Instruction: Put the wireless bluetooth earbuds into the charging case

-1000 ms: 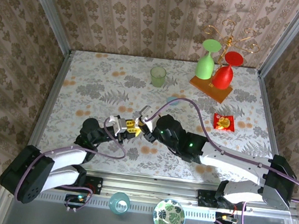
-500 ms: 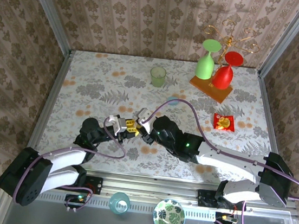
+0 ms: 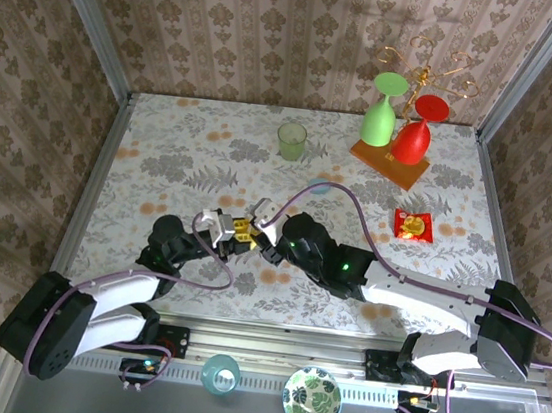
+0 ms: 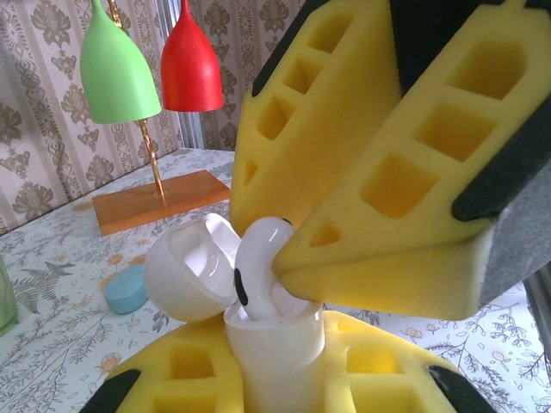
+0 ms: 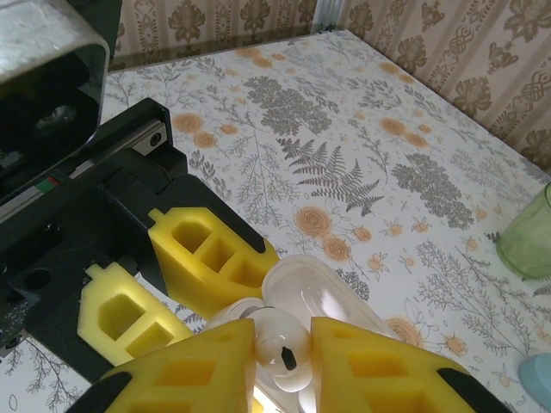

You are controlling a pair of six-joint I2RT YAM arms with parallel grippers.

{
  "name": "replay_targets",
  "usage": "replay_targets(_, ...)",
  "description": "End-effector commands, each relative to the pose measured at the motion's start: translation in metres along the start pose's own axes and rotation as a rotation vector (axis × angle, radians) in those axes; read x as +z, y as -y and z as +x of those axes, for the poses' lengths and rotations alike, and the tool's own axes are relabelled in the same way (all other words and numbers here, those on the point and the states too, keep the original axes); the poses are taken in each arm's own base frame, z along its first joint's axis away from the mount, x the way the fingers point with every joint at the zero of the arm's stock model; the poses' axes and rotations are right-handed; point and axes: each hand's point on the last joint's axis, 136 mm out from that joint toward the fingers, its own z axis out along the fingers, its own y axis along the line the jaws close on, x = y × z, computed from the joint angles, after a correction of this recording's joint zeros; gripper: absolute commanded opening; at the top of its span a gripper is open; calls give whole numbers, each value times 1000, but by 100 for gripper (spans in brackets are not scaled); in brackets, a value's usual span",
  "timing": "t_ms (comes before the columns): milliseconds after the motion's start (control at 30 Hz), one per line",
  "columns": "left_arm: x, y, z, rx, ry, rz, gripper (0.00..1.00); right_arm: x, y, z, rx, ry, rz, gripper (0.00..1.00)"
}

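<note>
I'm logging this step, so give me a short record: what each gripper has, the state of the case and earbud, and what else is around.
left gripper: shut on case, held upright
right gripper: shut on earbud
lid: open, swung back
earbud: white, tilted, lower end in the case's opening, not yet seated
elsewhere: cup; rack with green glass and red glass; packet

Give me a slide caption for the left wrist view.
Right gripper holds a white earbud in the open case clamped by the left gripper.
</note>
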Motion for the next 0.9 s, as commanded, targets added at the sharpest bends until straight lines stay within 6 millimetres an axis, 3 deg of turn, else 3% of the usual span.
replay_targets(0, 2, 1, -25, 33, 58, 5, 0, 1, -16, -16, 9, 44, -69, 27)
replay_targets(300, -2, 1, -22, 29, 53, -14, 0, -4, -11, -24, 35, 63, -52, 34)
replay_targets(567, -2, 0, -20, 24, 48, -20, 0, -12, -6, -28, 55, 87, -45, 52)
replay_targets(867, -3, 0, -18, 27, 43, -25, 0, -33, 8, -36, 115, 144, -34, 62)
